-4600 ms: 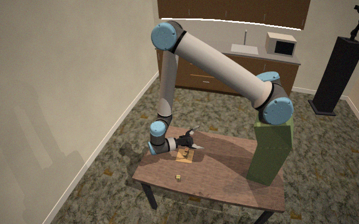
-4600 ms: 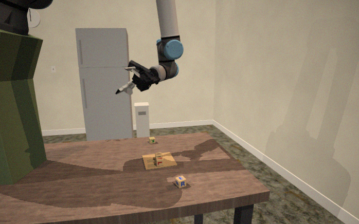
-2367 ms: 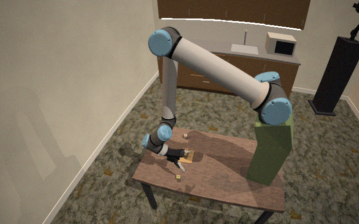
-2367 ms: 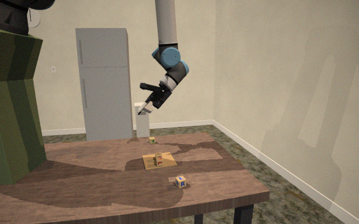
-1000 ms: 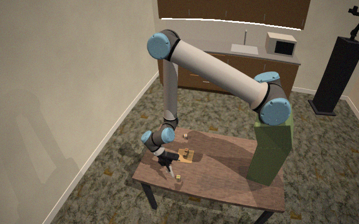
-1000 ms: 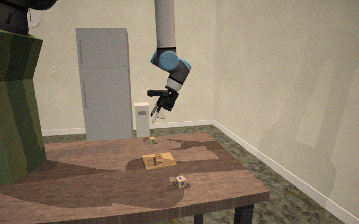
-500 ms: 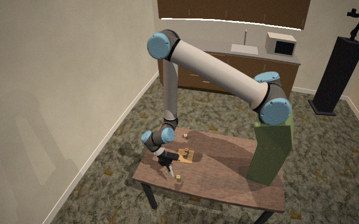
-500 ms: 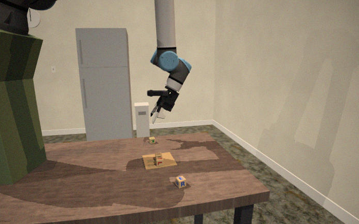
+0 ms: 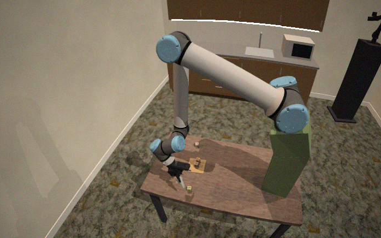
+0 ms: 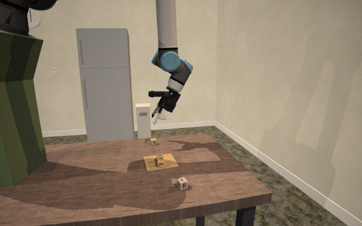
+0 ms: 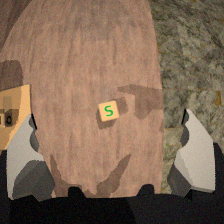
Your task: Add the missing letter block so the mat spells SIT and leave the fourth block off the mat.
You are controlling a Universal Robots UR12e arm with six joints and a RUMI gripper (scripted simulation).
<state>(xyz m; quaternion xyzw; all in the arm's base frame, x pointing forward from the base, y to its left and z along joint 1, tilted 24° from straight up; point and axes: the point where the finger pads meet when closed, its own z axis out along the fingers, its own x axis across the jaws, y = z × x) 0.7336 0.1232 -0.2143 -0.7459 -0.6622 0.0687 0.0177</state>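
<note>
My hand (image 10: 157, 116) hangs high above the table (image 10: 92, 179), fingers spread wide with nothing between them, pointing down and a little toward the left of the exterior view. In the wrist view my two pale fingertips frame the lower left and lower right corners, and the S block (image 11: 108, 110) lies near the centre of the frame, between them but far below, resting on the bare wood with its green S facing up and slightly turned.

Going left to right in the exterior view: the green pedestal (image 10: 8, 106) of my base fills the left edge. Near the middle of the frame, at the far side of the table, is the S block (image 10: 153, 141), small and alone, off the mat. In front of it, at mid-table, is the tan mat (image 10: 171, 163) with two blocks (image 10: 159, 160) on it, touching each other in a line running away from the camera; their top letters are too small to read. Further right and nearer the camera, the block with a blue R on its side (image 10: 182, 183) rests on the wood, well apart from the mat.

In the top view my hand (image 9: 181, 183) is at lower centre, just beside the S block (image 9: 189, 188), with the mat (image 9: 201, 168) up and to the right.
</note>
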